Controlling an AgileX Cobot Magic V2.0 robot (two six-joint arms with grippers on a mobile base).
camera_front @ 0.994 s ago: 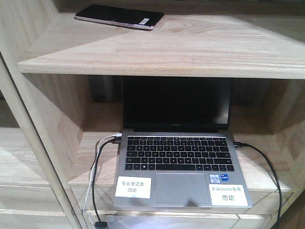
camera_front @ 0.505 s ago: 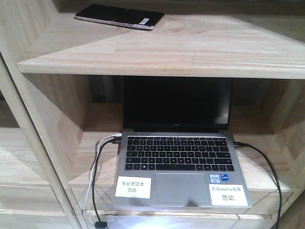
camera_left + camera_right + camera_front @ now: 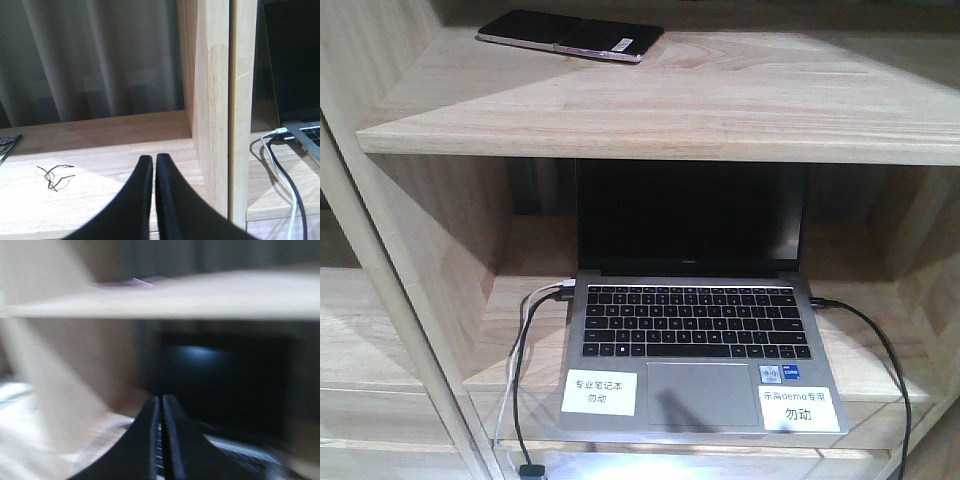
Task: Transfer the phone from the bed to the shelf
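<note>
A shadow has crept onto the laptop (image 3: 700, 330) trackpad; phone (image 3: 570, 35) lies on the shelf (image 3: 720, 100); left gripper (image 3: 153, 165) and right gripper (image 3: 161, 405) are both closed, empty.

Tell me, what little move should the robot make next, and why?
Probably just draw the arms back and stop. The phone already lies flat on the upper board of the shelf, above the laptop. Both the left gripper and the right gripper are shut on nothing, so no carrying seems left.
</note>
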